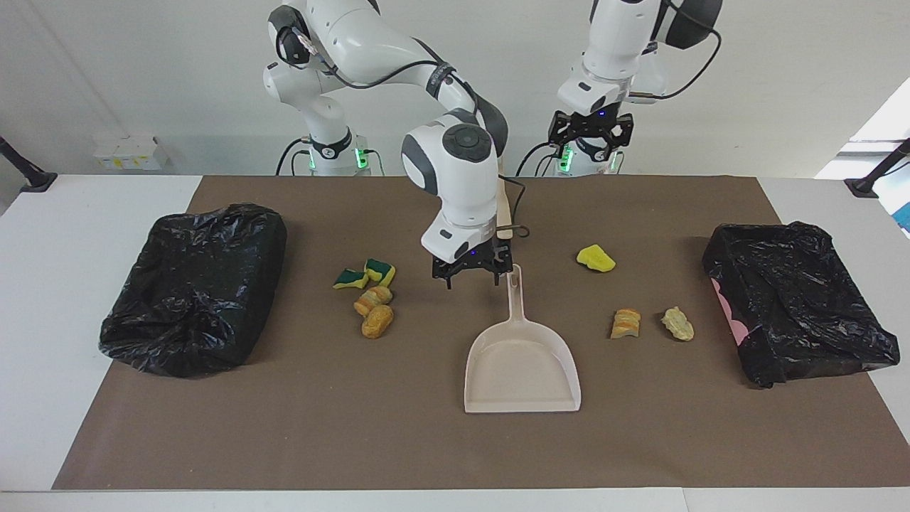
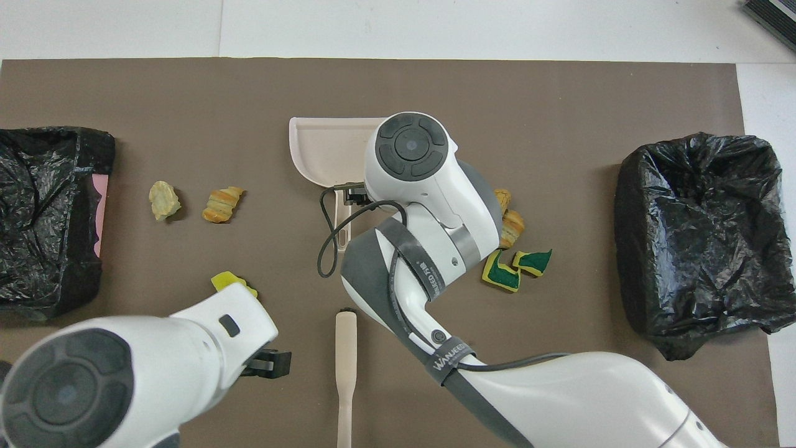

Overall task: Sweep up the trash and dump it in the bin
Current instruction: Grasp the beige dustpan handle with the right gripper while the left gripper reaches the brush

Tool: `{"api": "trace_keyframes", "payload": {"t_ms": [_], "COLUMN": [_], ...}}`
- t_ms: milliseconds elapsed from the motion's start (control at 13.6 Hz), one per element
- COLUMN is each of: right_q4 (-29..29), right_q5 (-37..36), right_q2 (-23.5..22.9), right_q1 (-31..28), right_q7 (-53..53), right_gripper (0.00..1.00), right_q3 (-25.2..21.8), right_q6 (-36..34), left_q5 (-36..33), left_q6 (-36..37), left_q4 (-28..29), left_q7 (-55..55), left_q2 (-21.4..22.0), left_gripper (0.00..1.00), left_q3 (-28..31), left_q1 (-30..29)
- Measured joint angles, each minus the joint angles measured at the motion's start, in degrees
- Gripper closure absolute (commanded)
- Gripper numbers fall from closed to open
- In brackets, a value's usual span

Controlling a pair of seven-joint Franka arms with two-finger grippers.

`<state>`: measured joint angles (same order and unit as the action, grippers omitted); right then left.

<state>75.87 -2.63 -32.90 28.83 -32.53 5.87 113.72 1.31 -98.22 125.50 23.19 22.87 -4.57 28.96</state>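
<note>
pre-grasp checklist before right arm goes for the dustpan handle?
1. Right gripper open, holding nothing: ok.
2. Right gripper lined up over the dustpan handle: not ok, it sits beside the handle's pan end, toward the right arm's end.
3. Dustpan flat on the mat, pan holding nothing: ok.
4. Brush untouched, nearer the robots than the dustpan: ok.
5. Left gripper raised, open, moving toward the brush: ok.
6. Scraps off the dustpan: ok.

White table (image 1: pixel 85 213) under brown mat (image 1: pixel 426 441), trash (image 1: pixel 596 258) atop.

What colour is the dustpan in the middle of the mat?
The dustpan is a plain pale beige, with no pattern. The facing view shows it best.
</note>
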Motion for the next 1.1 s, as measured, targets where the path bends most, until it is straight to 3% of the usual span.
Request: {"api": "trace_keyframes", "payload": {"t_ms": [294, 515, 589, 662, 736, 883, 1104], "right_q4": [-6.4, -7.3, -7.3, -7.2, -7.2, -7.2, -7.2], "right_q5": [0.0, -0.4, -1.0, -1.5, -2.1, -3.4, -3.4], "right_q2": [-7.2, -8.3, -8.3, -8.4, -8.5, -9.0, -9.1], "right_q1": [2.7, 4.7, 5.2, 5.6, 5.8, 6.1, 6.1], "right_q7": [-1.3, -1.4, -1.7, -1.8, -1.8, -1.8, -3.7], "right_gripper": [0.0, 0.0, 0.04, 0.16, 0.34, 0.81, 1.0], "right_q3": [-0.1, -0.2, -0.2, -0.2, -0.2, -0.2, -0.3], "right_q6": [0.0, 0.0, -0.1, -0.2, -0.2, -0.2, -0.2], "left_q5": [3.3, 4.7, 4.8, 5.0, 5.2, 7.3, 9.2], "left_q6": [-6.8, -14.9, -18.1, -21.6, -24.3, -27.0, -29.6], "left_q4": [10.8, 17.8, 20.1, 22.4, 24.4, 26.1, 26.1], "left_q7": [7.3, 13.4, 15.0, 16.5, 17.4, 18.6, 19.2], "left_q2": [2.9, 2.6, 2.1, 1.4, 0.7, -1.4, -3.5], "left_gripper": [0.0, 0.0, 0.0, 0.0, 0.11, 0.16, 0.23], "left_q3": [0.1, 0.1, 0.1, 0.1, 0.1, 0.1, 0.1], "left_q1": [9.2, 15.3, 16.9, 18.1, 19.0, 20.1, 20.4]}}
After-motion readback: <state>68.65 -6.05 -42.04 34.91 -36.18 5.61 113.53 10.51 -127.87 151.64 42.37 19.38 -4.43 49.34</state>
